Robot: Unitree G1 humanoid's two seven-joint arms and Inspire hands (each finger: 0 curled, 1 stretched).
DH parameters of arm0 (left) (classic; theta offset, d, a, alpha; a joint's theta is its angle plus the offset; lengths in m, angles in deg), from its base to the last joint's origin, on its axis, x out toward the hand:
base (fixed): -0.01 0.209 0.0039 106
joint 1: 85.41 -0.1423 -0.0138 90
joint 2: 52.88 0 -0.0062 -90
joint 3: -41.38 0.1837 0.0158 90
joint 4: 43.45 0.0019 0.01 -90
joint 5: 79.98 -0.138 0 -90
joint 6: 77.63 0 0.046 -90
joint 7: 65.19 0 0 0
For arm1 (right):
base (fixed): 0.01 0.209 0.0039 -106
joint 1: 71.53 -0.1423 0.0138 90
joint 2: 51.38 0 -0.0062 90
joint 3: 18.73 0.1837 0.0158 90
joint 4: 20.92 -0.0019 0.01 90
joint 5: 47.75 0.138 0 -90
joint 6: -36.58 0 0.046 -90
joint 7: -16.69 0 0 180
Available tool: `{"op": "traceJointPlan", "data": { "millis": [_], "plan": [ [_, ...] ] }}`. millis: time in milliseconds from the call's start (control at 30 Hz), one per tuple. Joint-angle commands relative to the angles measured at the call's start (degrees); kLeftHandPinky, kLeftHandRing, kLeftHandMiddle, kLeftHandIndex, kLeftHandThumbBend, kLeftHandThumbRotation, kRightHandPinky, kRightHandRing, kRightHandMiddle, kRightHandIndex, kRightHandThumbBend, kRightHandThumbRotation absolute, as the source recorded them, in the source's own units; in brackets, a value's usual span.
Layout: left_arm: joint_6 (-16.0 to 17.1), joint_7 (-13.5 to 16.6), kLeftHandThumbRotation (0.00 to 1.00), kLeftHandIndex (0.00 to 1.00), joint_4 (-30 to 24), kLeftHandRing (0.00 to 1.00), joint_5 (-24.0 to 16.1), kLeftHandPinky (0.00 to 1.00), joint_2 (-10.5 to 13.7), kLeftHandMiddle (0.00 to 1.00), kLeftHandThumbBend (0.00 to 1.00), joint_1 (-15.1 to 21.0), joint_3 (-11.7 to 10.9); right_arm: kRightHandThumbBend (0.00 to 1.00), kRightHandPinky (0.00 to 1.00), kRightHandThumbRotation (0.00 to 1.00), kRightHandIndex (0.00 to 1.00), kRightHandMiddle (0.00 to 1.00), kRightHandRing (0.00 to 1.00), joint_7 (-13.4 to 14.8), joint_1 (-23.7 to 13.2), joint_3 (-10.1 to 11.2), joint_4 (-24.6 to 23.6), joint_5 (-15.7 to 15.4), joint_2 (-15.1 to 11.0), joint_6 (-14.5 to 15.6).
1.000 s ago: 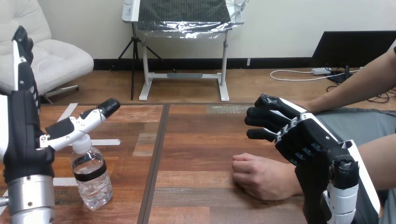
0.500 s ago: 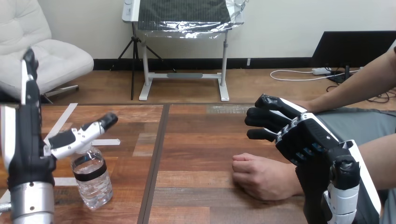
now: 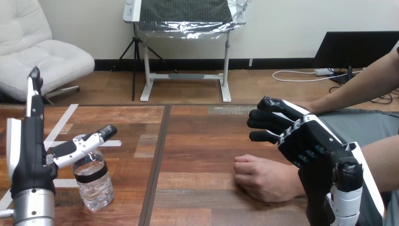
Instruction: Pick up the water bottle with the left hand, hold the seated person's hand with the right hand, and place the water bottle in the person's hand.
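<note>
no step finished yet.
your left hand [image 3: 27,153] stands open by the upright water bottle [image 3: 93,183]; your right hand [image 3: 306,141], loosely bent and empty, hovers over the person's hand [image 3: 263,179].

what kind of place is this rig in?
Likely a robot test bench: white tape marks on the wooden table, one water bottle by the left hand, a person's hand resting on it.

The water bottle [image 3: 91,181] stands upright on the table [image 3: 197,141], at its left near the front edge. The left robot hand [image 3: 30,150] is just left of it, thumb reaching over the bottle's top. At right, the person's hand [image 3: 263,179] rests on the table, the right robot hand [image 3: 301,136] above and to the right of it.
</note>
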Motion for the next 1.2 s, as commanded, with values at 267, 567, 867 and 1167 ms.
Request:
{"op": "traceJointPlan", "data": {
  "millis": [267,567,867,1167],
  "plan": [
    [1.21,0.15,0.14,1.00,6.87,1.00,0.21,1.00,2.77,1.00,1.00,6.21,0.49,0.81,0.71,1.00,0.78,0.77,0.77,0.23,-1.55,0.58,-1.02,0.53,0.49,-0.92],
    [2.16,0.42,0.15,1.00,11.69,1.00,0.02,1.00,3.63,1.00,1.00,7.70,0.80,0.82,0.71,1.00,0.78,0.77,0.77,0.34,-1.48,0.62,-1.30,0.50,0.45,-0.63],
    [6.15,1.28,0.14,1.00,18.41,1.00,-0.31,1.00,4.58,1.00,1.00,9.69,1.16,0.82,0.71,1.00,0.78,0.76,0.76,0.70,-1.43,0.85,-1.40,-0.32,0.58,-0.80],
    [8.97,1.14,0.16,1.00,25.06,1.00,0.21,1.00,5.45,1.00,1.00,11.92,1.56,0.82,0.71,1.00,0.78,0.76,0.76,0.33,-1.75,0.72,-1.27,0.44,0.33,-0.81]
  ]
}}
